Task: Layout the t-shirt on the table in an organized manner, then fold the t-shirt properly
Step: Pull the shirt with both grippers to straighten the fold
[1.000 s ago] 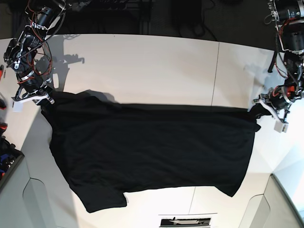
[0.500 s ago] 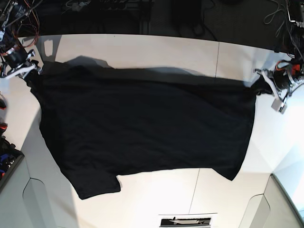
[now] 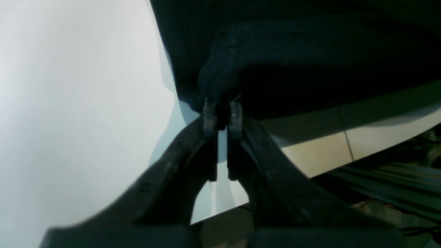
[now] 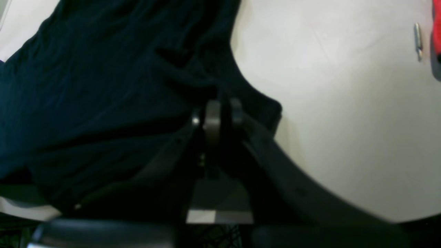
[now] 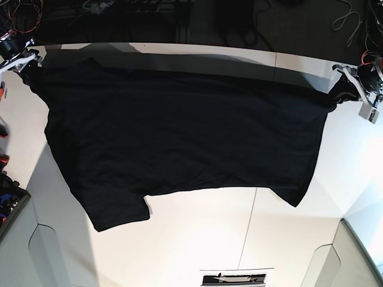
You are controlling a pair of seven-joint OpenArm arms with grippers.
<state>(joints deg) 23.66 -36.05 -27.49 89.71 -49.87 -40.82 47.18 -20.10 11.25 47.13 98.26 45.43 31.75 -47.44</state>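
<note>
Your left gripper (image 5: 346, 88) is clamped tight on one corner of the t-shirt (image 5: 179, 131), at the base view's right edge; your right gripper (image 5: 29, 60) is pinched on the opposite corner, far left. Between them the black cloth hangs stretched wide — its lower hem and sleeve draping toward you over the white table (image 5: 197, 239).
</note>
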